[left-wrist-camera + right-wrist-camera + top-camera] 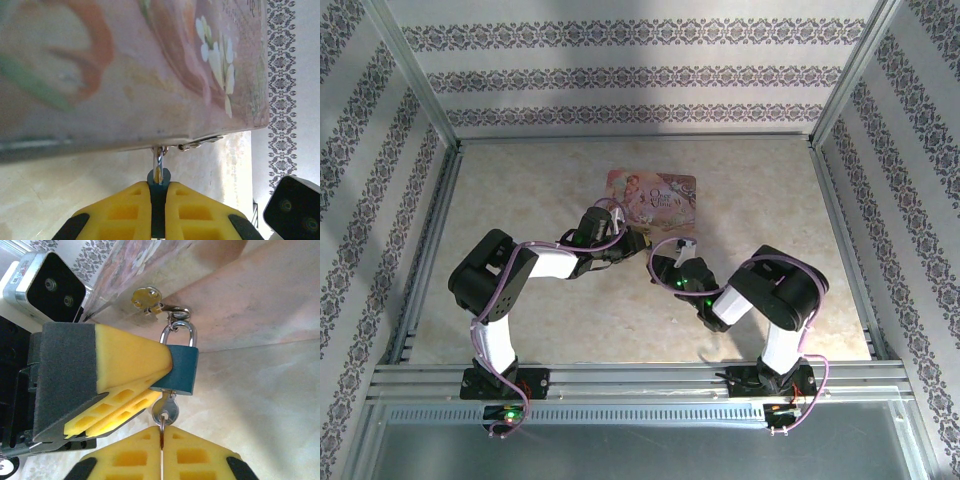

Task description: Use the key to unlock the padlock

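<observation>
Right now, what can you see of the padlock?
The padlock is tiny: blue body, silvery metal shackle, which looks shut and passes through the clasp ring on the pink tin. The left gripper clamps its body; the key, pinched by the right gripper, sits in its bottom end.

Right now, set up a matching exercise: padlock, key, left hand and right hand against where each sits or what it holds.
Things:
1 padlock
2 key
3 left hand
4 right hand

States:
A pinches the key
B hangs by its shackle from the pink tin's latch
C sticks out under the blue body
D grips the blue body

Pairs: 1-B, 2-C, 3-D, 4-A
</observation>
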`<state>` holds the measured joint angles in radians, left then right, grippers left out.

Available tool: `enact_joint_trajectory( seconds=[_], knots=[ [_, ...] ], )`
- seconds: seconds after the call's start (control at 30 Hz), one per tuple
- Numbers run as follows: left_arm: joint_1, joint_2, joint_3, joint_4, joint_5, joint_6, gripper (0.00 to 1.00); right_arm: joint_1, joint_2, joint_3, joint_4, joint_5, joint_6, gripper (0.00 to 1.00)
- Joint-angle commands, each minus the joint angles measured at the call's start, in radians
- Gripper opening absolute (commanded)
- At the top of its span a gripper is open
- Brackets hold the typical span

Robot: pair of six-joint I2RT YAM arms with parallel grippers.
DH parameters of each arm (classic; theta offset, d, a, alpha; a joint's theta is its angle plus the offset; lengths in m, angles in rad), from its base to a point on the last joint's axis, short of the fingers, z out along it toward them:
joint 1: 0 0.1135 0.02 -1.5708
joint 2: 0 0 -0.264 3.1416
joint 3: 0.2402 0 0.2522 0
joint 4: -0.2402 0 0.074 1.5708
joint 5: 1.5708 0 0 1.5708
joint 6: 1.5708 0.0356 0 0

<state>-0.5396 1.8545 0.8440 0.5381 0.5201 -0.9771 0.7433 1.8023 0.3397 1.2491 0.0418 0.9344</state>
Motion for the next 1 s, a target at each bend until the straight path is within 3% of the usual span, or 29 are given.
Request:
enact_joint_trajectory(
  seconds=[0.0, 0.2, 0.3, 0.5, 0.6, 0.73, 0.97],
  knots=[
    [-0.026, -0.022, 0.021, -0.004, -0.009, 0.002, 0.08, -0.003, -0.060, -0.038, 0.005, 0.024, -0.040, 0.15],
    [-0.031, -0.050, 0.003, 0.014, -0.026, -0.072, 0.05, -0.014, -0.187, -0.093, -0.115, 0.049, -0.125, 0.36],
    [-0.033, -0.061, -0.011, 0.027, -0.033, -0.115, 0.04, -0.018, -0.299, -0.092, -0.263, 0.050, -0.220, 0.44],
    [-0.042, -0.105, -0.028, -0.004, -0.055, -0.152, 0.02, 0.026, -0.587, 0.069, -0.839, 0.117, -0.629, 0.57],
    [-0.045, -0.124, -0.035, -0.027, -0.069, -0.159, 0.01, 0.047, -0.664, 0.131, -1.012, 0.178, -0.808, 0.61],
    [-0.045, -0.135, -0.049, -0.020, -0.071, -0.183, 0.00, 0.050, -0.721, 0.164, -1.099, 0.207, -1.003, 0.68],
    [-0.048, -0.152, -0.074, -0.003, -0.080, -0.233, 0.00, 0.070, -0.771, 0.167, -1.101, 0.214, -1.309, 0.74]
  ],
)
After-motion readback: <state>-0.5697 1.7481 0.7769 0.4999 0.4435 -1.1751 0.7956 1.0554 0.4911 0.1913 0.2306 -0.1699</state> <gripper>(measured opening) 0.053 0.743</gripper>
